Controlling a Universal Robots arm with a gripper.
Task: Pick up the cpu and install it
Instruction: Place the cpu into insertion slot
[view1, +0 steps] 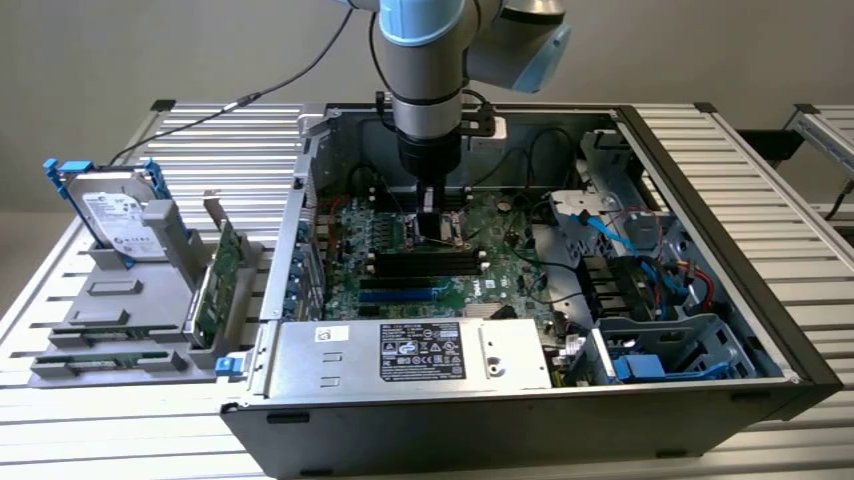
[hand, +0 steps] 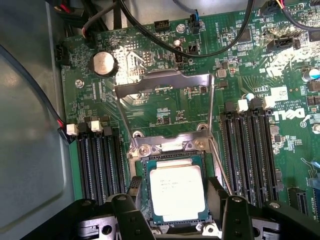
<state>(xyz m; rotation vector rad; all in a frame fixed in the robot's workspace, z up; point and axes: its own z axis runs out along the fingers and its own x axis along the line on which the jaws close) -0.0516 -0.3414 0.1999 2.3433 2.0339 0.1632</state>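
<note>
Your arm reaches straight down into the open computer case (view1: 790, 352), and the gripper (view1: 441, 228) hangs over the middle of the motherboard (view1: 400, 292), on the far side of the power supply (view1: 414, 355).

In the wrist view the gripper (hand: 176, 216) straddles the cpu (hand: 177, 192). One of the black fingers (hand: 127, 217) is clear of one edge and its partner clear of the opposite edge. The jaws stand wide, wider than the chip between them, so read this as an open hand rather than a grip on the cpu.

The chip lies flat and square inside the socket (hand: 168, 145), silver top up, between the two banks of memory slots (hand: 97, 160). It looks dropped into its seat, though you cannot confirm from here that it is fully down.

So the pick-up is done, the carry is done, and the chip is at its place on the board. What is not done is the clamping: the load plate (hand: 161, 83) is flipped open on the far side of the socket, clear of the chip, and nothing holds the cpu down yet.

Off to the exterior view's left, the hard drive (view1: 114, 215) stands in its rack outside the case, well apart from the work.
</note>
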